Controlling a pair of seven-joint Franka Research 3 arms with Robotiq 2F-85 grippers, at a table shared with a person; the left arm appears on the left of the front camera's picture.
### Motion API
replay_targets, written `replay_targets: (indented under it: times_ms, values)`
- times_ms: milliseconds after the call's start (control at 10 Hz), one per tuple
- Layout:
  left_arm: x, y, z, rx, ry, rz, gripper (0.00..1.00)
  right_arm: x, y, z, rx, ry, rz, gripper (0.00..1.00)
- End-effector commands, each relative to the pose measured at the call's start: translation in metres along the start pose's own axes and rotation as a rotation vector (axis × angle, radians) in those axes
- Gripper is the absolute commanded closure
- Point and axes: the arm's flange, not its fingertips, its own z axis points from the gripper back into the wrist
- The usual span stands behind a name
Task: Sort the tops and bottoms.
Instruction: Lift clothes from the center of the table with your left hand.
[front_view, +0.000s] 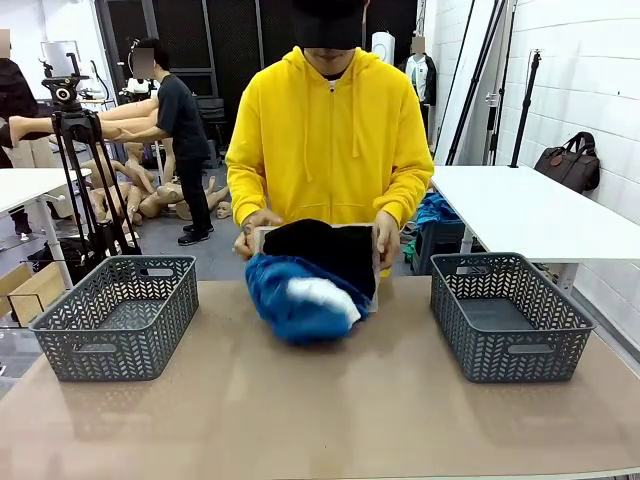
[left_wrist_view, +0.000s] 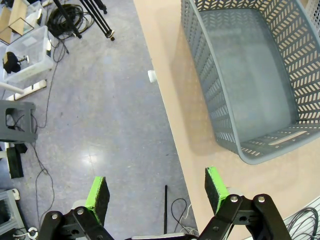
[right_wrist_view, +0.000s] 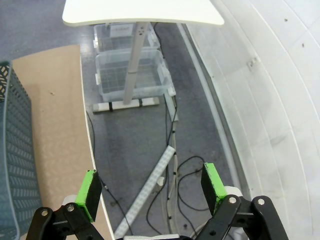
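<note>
Hanging past the table (left_wrist_view: 165, 100) edge, the left gripper (left_wrist_view: 156, 189) points down at a tilt, jaws spread wide with nothing between them. One green pad (left_wrist_view: 97, 192) sits over the grey floor (left_wrist_view: 100, 115) and the other over the tan tabletop, near a corner of the left basket (left_wrist_view: 240, 145). The right gripper (right_wrist_view: 151, 187) also faces down, wide apart and empty, over floor strewn with cables (right_wrist_view: 172, 165), beside the right basket (right_wrist_view: 15, 165).

Across the table, a person in a yellow hoodie (front_view: 330, 130) holds a pale box (front_view: 262, 235) tipped forward, one hand (front_view: 258, 222) on one side and the other hand (front_view: 388, 235) opposite, fingers curled on its rim.

The clothes spill from the box at the far middle of the table, between the baskets and touching neither:
- a black garment (front_view: 320, 250) sits on top
- a blue garment (front_view: 280, 300) bulges below it (soft, bunched)
- a white garment (front_view: 322, 293) is tucked into the blue one

Both baskets are grey plastic with herringbone-slotted walls and slot handles.

A clear bin (right_wrist_view: 127, 32) under a white table carries a label too small to read.
</note>
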Motion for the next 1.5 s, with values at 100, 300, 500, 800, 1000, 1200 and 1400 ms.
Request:
replay_targets:
  times_ms: [100, 300, 500, 800, 1000, 1200, 1400]
  values:
    - [-0.0034, 0.0041, -0.0001, -0.015, -0.011, -0.011, 0.0, -0.0006, -0.0004, 0.0013, 0.0, 0.01, 0.006, 0.0]
    - [-0.0034, 0.0041, -0.0001, -0.015, -0.011, -0.011, 0.0, -0.0006, -0.0004, 0.0013, 0.0, 0.01, 0.006, 0.0]
    - [-0.0034, 0.0041, -0.0001, -0.015, -0.011, -0.011, 0.0, -0.0006, -0.0004, 0.0013, 0.0, 0.01, 0.006, 0.0]
    - [-0.0034, 0.0041, -0.0001, -0.015, -0.011, -0.011, 0.0, -0.0006, -0.0004, 0.0013, 0.0, 0.01, 0.006, 0.0]
    - [-0.0034, 0.0041, -0.0001, -0.015, -0.011, -0.011, 0.0, -0.0006, -0.0004, 0.0013, 0.0, 0.01, 0.006, 0.0]
    - [-0.0034, 0.0041, -0.0001, -0.015, -0.011, -0.011, 0.0, -0.0006, -0.0004, 0.0013, 0.0, 0.01, 0.006, 0.0]
    - [-0.0034, 0.0041, -0.0001, -0.015, -0.011, -0.011, 0.0, -0.0006, -0.0004, 0.0013, 0.0, 0.01, 0.006, 0.0]
